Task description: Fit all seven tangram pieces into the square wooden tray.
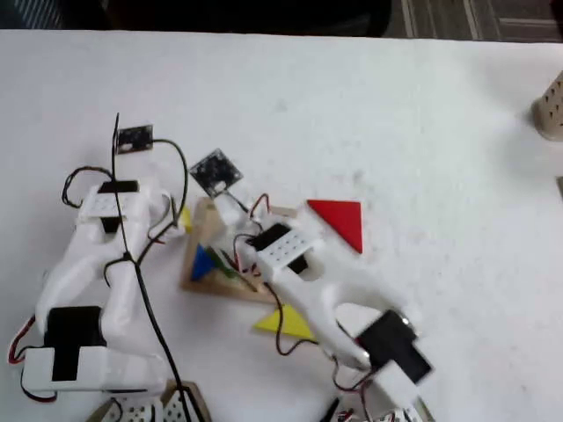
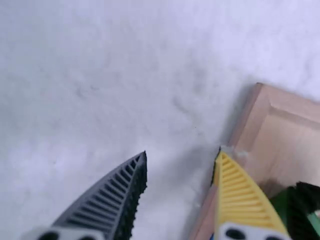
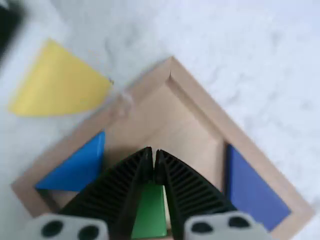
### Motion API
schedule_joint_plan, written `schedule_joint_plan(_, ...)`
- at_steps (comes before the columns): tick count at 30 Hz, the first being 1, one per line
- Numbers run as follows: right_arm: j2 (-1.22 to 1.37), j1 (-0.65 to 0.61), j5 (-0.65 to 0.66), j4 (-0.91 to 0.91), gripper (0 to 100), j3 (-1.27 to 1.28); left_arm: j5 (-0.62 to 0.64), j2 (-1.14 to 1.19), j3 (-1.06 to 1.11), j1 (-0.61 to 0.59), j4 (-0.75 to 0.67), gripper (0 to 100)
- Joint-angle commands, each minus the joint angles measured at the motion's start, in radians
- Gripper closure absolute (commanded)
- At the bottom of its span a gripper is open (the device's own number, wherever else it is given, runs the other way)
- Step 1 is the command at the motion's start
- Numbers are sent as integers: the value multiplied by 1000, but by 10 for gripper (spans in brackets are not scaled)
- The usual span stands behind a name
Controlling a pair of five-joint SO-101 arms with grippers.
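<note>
While the right end effector (image 3: 153, 151) hangs low inside the wooden tray (image 3: 200, 102), its two black fingers are pressed together, with just a thin crack at the tips. A green piece (image 3: 150, 212) shows in the gap behind the tips. I cannot tell if the fingers pinch it or if it lies under them. A light blue triangle (image 3: 75, 167) lies in the tray on one side of the fingers. A dark blue piece (image 3: 252, 192) lies on the other side, along the rim.

The left end effector (image 2: 183, 155) is spread wide. Its dark grey finger (image 2: 115, 200) is over the bare white tabletop (image 1: 352, 105). The tip of its yellow finger (image 2: 240, 200) sits just beside the outside of the tray's rim, near a corner.

From the high view, the tray lies between the two arms, and the right arm covers a big part of it. A yellow triangle (image 1: 286, 323) lies on the tabletop just beside the tray's edge, partly under the right arm. A red triangle (image 1: 339, 220) lies on the tabletop near the tray, on its far side from the left arm. A tan thing with holes (image 1: 550, 110) stands well apart, at the edge of the tabletop.
</note>
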Motion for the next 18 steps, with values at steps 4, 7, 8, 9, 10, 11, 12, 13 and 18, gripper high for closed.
schedule_joint_plan(4,-16,-10,12,71,981,-2,-6,-2,-40,-28,-25,766)
schedule_joint_plan(7,-85,-36,95,191,981,18,-6,-2,-40,-28,-25,766)
schedule_joint_plan(8,-108,-45,115,225,981,31,-6,-2,-40,-28,-25,766)
schedule_joint_plan(9,-136,-54,132,251,981,46,-6,-2,-40,-28,-25,766)
schedule_joint_plan(10,-166,-62,143,272,981,61,-6,-2,-40,-28,-25,766)
schedule_joint_plan(11,-197,-70,146,286,981,77,-5,-2,-40,-28,-25,766)
schedule_joint_plan(12,-231,-74,147,295,981,92,-5,-2,-40,-28,-25,766)
schedule_joint_plan(13,-268,-74,147,300,981,106,-5,-2,-40,-28,-25,766)
schedule_joint_plan(18,-489,-73,146,306,981,199,-5,-2,-40,-28,-25,766)
